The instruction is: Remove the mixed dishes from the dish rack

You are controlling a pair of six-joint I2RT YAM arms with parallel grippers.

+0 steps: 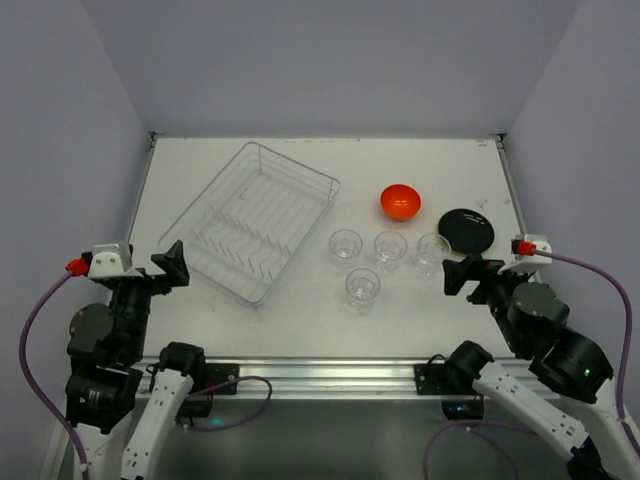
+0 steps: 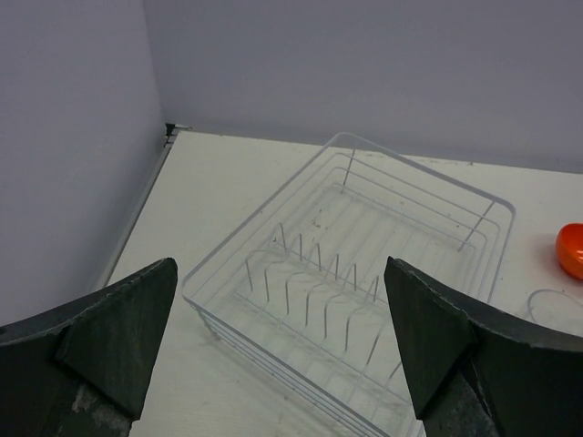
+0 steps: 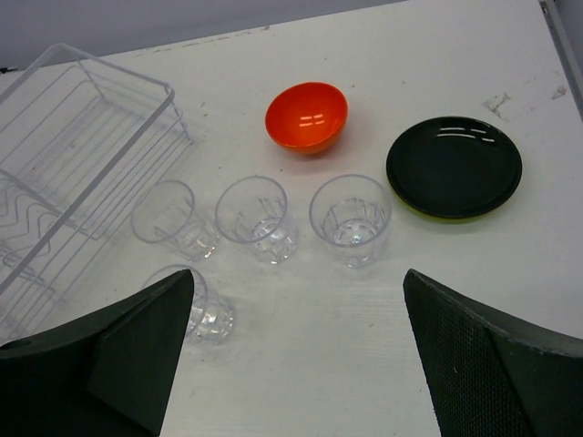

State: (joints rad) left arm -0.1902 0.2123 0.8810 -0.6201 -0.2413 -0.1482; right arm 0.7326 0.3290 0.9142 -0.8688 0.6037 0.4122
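White desk (image 1: 300, 170) holds four clear tumblers (image 1: 346, 245), orange bowl (image 1: 400, 201) and round black plate (image 1: 467, 230) beside the empty silver wire dish rack (image 1: 292, 163): unloading looks done. Left gripper (image 2: 281, 300), right gripper (image 3: 299, 300): fingers apart.

- We see bright, even, diffuse light in all three views, seemingly from overhead.
- Shadows on the table (image 1: 300, 320) are faint and soft.
- We note small white glints on the plate (image 3: 454, 168) and orange bowl (image 3: 306, 116).
- Focus looks sharp throughout.

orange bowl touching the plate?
Apart. The right wrist view shows a strip of bare table between the orange bowl and the plate; the top view agrees.
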